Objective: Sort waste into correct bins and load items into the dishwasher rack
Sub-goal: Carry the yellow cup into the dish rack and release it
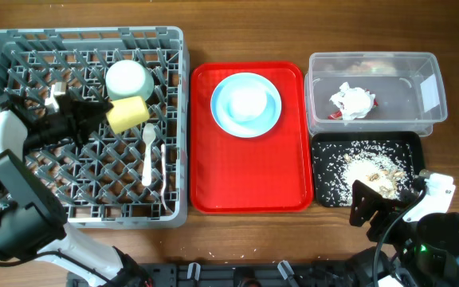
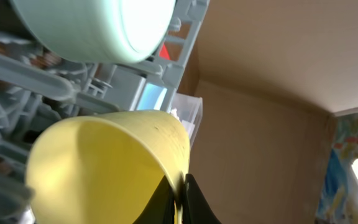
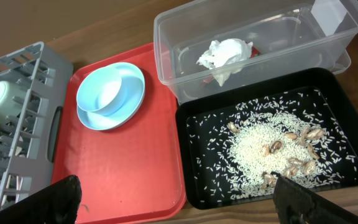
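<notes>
My left gripper (image 2: 180,198) is pinched shut on the rim of the yellow cup (image 2: 104,165), one finger inside the wall and one outside; the cup lies tipped on its side over the dishwasher rack (image 1: 110,187), just beside the upturned mug (image 1: 128,79); whether its side rests on the pegs I cannot quite tell from the wrist view. I judge the cup light, stiff and thin-walled, with a smooth, rather slippery skin; a rim pinch like this suits it, firm enough that it cannot swivel, gentle enough not to flex the wall. A white utensil (image 1: 148,156) lies in the rack near it. The plate (image 1: 245,104) sits on the red tray (image 1: 245,171); likely harder and heavier, best taken by its edge. My right gripper (image 3: 176,194) hangs wide open above the black tray (image 3: 191,174) of rice scraps (image 3: 260,149); the wrapper (image 3: 225,53) is in the clear tub (image 3: 169,68).
</notes>
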Tool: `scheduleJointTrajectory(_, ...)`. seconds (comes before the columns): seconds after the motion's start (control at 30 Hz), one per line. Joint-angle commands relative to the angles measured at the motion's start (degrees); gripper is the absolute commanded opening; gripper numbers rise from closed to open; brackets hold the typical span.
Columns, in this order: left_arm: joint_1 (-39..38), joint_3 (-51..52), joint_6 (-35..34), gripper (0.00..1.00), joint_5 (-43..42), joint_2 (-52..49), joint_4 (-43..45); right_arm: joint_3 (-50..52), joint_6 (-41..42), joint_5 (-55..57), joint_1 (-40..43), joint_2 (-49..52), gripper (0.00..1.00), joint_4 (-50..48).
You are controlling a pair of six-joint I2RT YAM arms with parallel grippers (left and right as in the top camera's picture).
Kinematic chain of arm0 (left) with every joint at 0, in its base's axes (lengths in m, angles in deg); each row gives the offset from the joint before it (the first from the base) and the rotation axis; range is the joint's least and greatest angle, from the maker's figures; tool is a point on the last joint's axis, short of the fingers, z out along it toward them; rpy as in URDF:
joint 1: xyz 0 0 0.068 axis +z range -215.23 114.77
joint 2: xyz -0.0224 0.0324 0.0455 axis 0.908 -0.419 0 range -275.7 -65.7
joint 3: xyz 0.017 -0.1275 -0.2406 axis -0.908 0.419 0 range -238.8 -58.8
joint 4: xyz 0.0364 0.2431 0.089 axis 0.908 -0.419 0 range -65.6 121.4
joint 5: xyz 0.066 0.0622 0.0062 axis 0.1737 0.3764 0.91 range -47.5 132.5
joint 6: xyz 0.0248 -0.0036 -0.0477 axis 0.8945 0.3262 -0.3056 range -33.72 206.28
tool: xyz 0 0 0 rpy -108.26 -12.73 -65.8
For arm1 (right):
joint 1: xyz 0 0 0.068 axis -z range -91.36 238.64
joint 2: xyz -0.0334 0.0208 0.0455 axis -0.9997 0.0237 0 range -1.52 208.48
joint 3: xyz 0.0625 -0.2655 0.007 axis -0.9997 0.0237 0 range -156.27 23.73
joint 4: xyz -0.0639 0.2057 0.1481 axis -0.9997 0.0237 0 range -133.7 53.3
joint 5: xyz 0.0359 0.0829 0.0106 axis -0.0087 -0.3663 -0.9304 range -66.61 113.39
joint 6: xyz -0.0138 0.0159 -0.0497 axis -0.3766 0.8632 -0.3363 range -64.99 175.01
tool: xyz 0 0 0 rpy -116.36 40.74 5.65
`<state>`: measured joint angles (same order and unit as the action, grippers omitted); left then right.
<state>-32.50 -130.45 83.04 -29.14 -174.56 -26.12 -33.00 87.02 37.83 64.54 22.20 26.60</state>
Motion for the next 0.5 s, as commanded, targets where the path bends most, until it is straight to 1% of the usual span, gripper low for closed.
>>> scheduleJointTrajectory(0.0,0.57,0.22,0.11,0.04,8.57,-0.35,-0.2,-0.15,-0.33,0.57,0.09,-0.26,1.0,-0.11)
scheduleJointTrajectory(0.03,0.57,0.22,-0.02,0.04,9.2,-0.35,-0.28,-0.15,-0.35,0.59,0.09,-0.26,1.0,-0.11)
scheduleJointTrajectory(0.1,0.57,0.2,-0.22,0.04,13.51,-0.35,-1.2,-0.15,-0.35,0.59,0.09,-0.26,1.0,-0.11)
scheduleJointTrajectory(0.13,0.57,0.2,-0.24,0.1,15.43,-0.35,-1.49,-0.15,-0.33,0.57,0.09,-0.26,1.0,-0.11)
scheduleJointTrajectory(0.17,0.59,0.2,-0.55,1.0,16.83,-0.35,-1.53,-0.15,-0.35,0.57,0.09,-0.26,1.0,-0.11)
scheduleJointTrajectory(0.33,3.63,-0.09,-4.96,1.0,17.29,0.7,-1.99,-0.15,-0.35,0.57,0.09,-0.26,1.0,-0.11)
scheduleJointTrajectory(0.47,7.56,-2.27,-4.94,1.0,17.29,7.23,-4.02,-0.15,-0.35,0.57,0.07,-0.26,1.0,-0.11)
